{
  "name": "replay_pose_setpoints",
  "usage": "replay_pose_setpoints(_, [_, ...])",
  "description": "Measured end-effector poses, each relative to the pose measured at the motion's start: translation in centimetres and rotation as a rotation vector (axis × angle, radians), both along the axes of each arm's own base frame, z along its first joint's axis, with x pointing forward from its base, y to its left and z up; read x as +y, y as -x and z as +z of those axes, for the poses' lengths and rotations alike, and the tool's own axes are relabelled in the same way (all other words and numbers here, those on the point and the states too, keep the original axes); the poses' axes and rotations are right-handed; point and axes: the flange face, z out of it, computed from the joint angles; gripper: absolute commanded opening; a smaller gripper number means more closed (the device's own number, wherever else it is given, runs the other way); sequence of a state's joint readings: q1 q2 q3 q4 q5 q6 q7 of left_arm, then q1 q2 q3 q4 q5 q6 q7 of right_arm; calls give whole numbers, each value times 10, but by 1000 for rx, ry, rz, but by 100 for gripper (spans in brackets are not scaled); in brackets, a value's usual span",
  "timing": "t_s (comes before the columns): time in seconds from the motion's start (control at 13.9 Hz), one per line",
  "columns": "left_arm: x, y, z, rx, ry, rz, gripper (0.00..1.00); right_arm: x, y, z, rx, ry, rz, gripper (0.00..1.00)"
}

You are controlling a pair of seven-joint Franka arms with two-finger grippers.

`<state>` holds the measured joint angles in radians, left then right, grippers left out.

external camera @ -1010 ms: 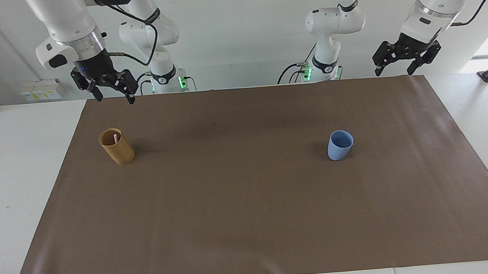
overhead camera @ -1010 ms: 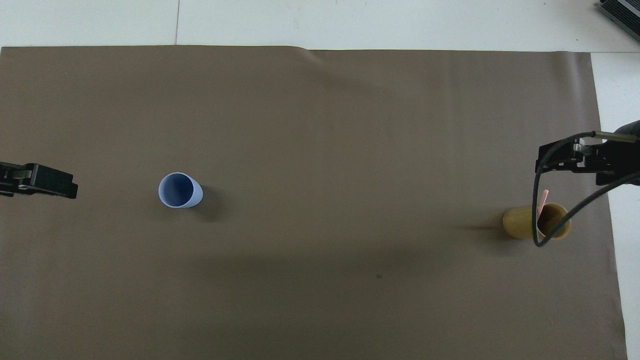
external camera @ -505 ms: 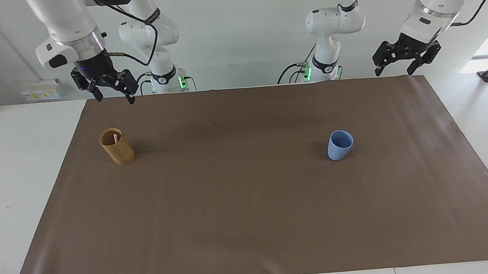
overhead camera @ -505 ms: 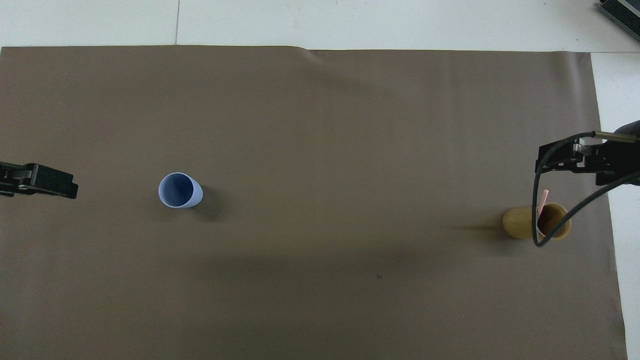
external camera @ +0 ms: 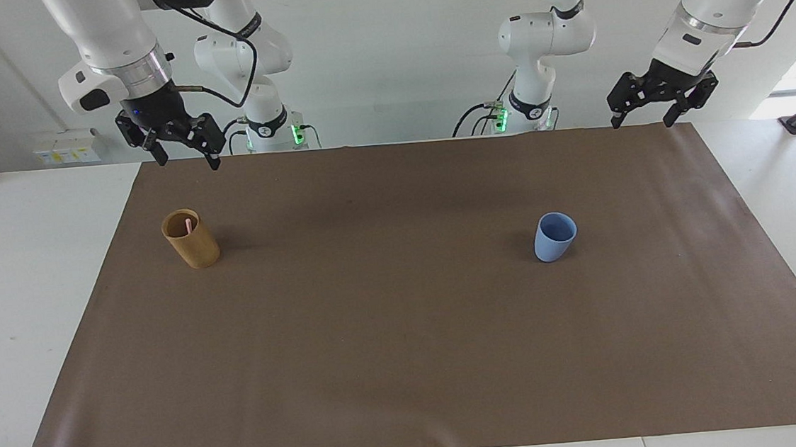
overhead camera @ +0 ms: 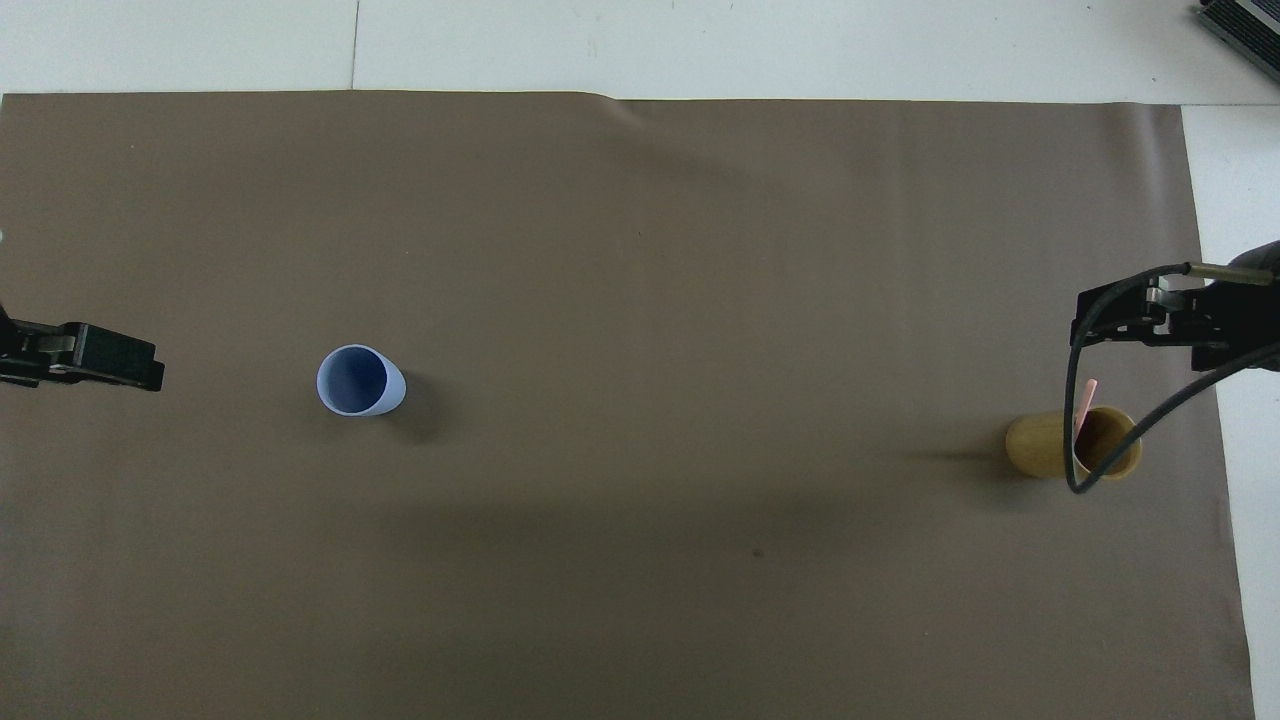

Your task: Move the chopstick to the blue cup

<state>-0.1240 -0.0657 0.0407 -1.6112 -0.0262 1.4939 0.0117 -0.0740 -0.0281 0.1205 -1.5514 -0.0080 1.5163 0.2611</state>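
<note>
Chopstick (external camera: 188, 226), a thin pale pink stick, stands in the tan bamboo-coloured cylindrical cup (external camera: 191, 240) toward the right arm's end of the table. Its long axis runs close to upright, with a lean: in the overhead view its free tip pokes above the cup's rim on the side farther from the robots, so the upper end points up and a little away from them, while the lower end is hidden inside the cup. Only that short upper stretch shows.

Small matte light-blue tumbler, the blue cup (external camera: 554, 237), stands upright with its mouth open upward toward the left arm's end of the table, well apart from the tan cup, on the same brown mat (external camera: 409, 365) that covers most of the white table (external camera: 27, 295).

Right gripper (external camera: 185, 160) hangs in the air over the mat near its own end, about midway between the long sides, above and apart from the tan cup, its fingers spread and holding nothing. A black cable from this arm crosses over the tan cup in the overhead view.

Left gripper (external camera: 640, 119) hangs over the middle of the mat's side at its own end, well apart from the blue cup, fingers spread and empty too.
</note>
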Motion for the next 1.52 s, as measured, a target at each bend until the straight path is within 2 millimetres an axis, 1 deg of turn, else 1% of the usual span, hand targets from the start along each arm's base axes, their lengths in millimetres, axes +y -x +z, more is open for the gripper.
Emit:
replay_pose_setpoints(0.14, [-1,-7,-23,-14,1,3,100,0,0,0,0,0,0,100])
replay_pose_setpoints(0.22, [-1,-11,-39,-21,2,4,100,0,0,0,0,0,0,100])
replay_pose_setpoints(0.43, [-3,-19,-96,-34,2,7,100,0,0,0,0,0,0,100])
replay_pose_setpoints(0.58, [-7,-22,-129,-28,-1,34,100,0,0,0,0,0,0,100])
replay_pose_setpoints(0.65, [-9,-25,-142,-35,-1,54,100,0,0,0,0,0,0,100])
replay_pose_setpoints(0.79, [-12,-33,-162,-46,1,103,100,0,0,0,0,0,0,100])
replay_pose_setpoints(0.87, [-16,-37,-173,-43,2,131,100,0,0,0,0,0,0,100])
replay_pose_setpoints(1.01, [-33,-43,-198,-41,0,169,100,0,0,0,0,0,0,100])
replay_pose_setpoints(1.15, [-50,-42,-228,-30,-5,170,100,0,0,0,0,0,0,100])
replay_pose_setpoints(1.3, [-54,-36,-249,-9,-11,168,100,0,0,0,0,0,0,100])
replay_pose_setpoints(1.52, [-53,-34,-252,-7,-12,169,100,0,0,0,1,0,-1,100])
